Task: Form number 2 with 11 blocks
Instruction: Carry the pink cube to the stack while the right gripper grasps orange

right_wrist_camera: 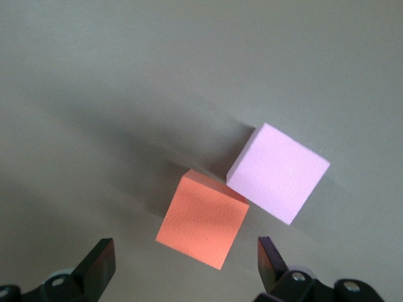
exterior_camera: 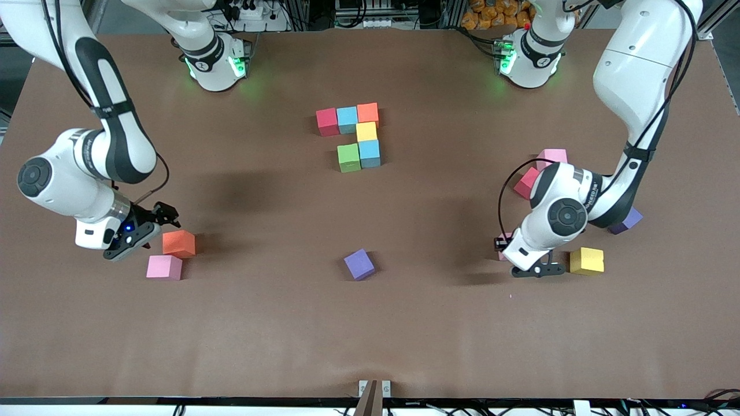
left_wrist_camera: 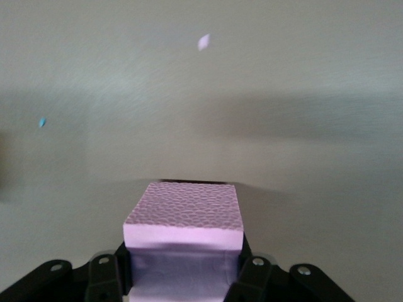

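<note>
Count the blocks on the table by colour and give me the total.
pink blocks: 3
red blocks: 2
light blue blocks: 2
orange blocks: 2
yellow blocks: 2
green blocks: 1
purple blocks: 2
total: 14

Blocks: I see matt, foam-like cubes; the pink block [left_wrist_camera: 182, 217] between the left gripper's [left_wrist_camera: 182, 277] fingers shows a pebbled, rough top.
Orange block [right_wrist_camera: 203, 218]: fine-grained, dull, no shine.
Table [exterior_camera: 370, 323]: I read it as a matt brown sheet, cloth- or paper-like, faintly creased.
Arms: glossy white plastic shells with black joints.
Right gripper [right_wrist_camera: 186, 267]: matt black fingers with metal screws.
</note>
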Motion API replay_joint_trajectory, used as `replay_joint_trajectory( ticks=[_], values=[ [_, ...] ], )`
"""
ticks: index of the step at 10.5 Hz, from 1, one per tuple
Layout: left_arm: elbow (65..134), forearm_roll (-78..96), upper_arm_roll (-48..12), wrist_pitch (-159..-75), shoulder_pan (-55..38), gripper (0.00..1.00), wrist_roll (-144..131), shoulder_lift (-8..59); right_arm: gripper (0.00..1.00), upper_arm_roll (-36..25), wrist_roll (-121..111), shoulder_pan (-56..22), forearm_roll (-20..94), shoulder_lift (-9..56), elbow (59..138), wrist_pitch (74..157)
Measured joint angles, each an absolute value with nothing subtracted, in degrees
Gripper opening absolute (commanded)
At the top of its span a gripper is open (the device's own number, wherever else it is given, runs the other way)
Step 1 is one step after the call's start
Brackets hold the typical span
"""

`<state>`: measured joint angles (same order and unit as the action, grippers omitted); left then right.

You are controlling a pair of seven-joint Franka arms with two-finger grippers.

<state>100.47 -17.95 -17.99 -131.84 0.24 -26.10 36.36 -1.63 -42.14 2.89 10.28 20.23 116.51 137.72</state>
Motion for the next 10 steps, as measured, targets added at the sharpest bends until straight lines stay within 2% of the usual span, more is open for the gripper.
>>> replay_joint_trajectory(
  ticks=[3, 6, 8, 10],
  values=[
    [98.15, -20.53, -20.84, -131.53, -2.75, 0.00, -18.26, 34.74, 1.00, -6.67, -30.33, -2.71, 13.12, 21.89, 116.32, 138.51],
    [96.66, -20.53, -27.84, -128.32, -6.05, 0.00, -16.04, 32.52, 1.00, -7.46, -28.55, -4.85, 16.80, 25.61, 116.41, 144.70],
    [93.79, -20.54, -30.50, -123.66, -11.61, 0.00, -16.04, 31.34, 1.00, -7.73, -28.53, -4.90, 16.83, 26.88, 116.31, 146.51],
    [92.06, -20.81, -31.10, -122.38, -17.91, 0.00, -15.93, 30.59, 1.00, -8.33, -28.57, -5.01, 16.83, 26.88, 115.99, 146.53]
  ],
)
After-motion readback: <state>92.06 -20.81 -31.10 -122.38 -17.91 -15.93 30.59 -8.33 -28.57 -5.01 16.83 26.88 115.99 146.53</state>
